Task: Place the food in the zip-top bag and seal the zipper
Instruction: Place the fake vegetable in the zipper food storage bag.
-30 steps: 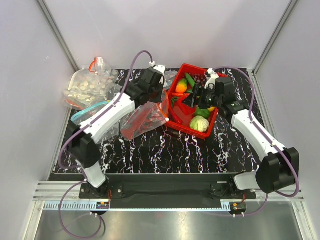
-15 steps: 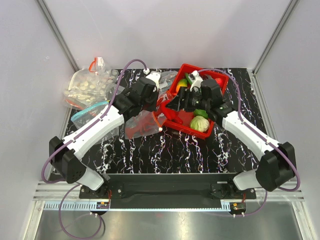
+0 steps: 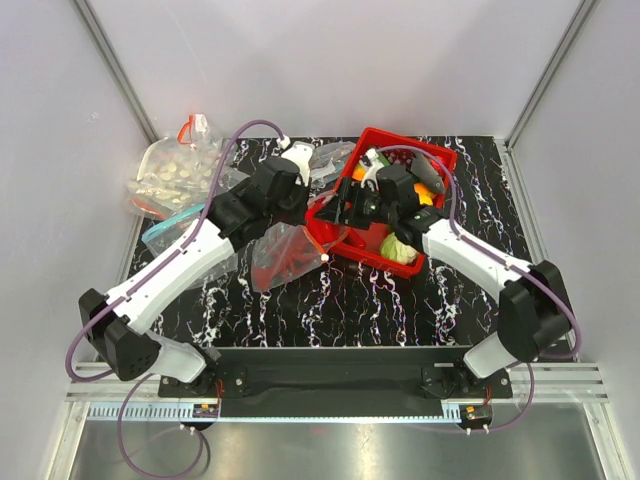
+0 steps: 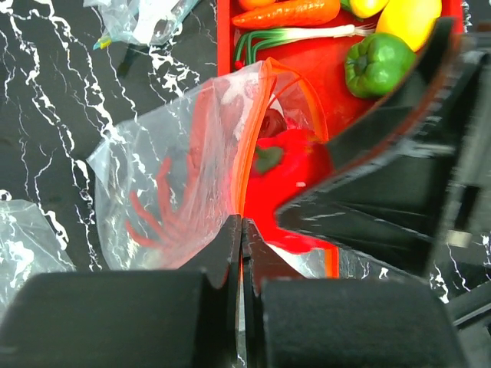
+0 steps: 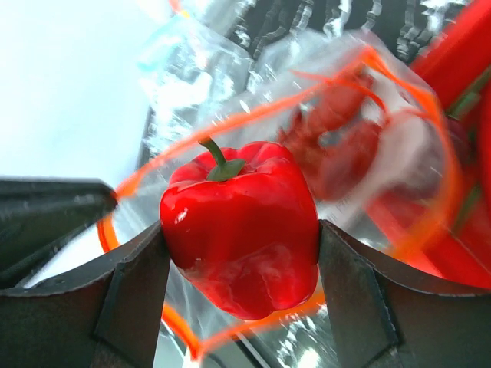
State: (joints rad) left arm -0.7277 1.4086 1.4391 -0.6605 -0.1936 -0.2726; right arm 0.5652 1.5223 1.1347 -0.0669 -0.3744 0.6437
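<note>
My right end effector (image 5: 241, 264) is clamped on the red bell pepper (image 5: 239, 226) at the mouth of the zip-top bag (image 4: 146, 161), whose zipper (image 4: 247, 161) rim my left end effector (image 4: 242, 234) pinches tight; I judge release sound only once the pepper fully clears that strip.

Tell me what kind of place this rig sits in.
Probably a lab robot cell, not a kitchen: white panel walls on aluminium posts, a black marbled table, toy food in a red tray.
</note>
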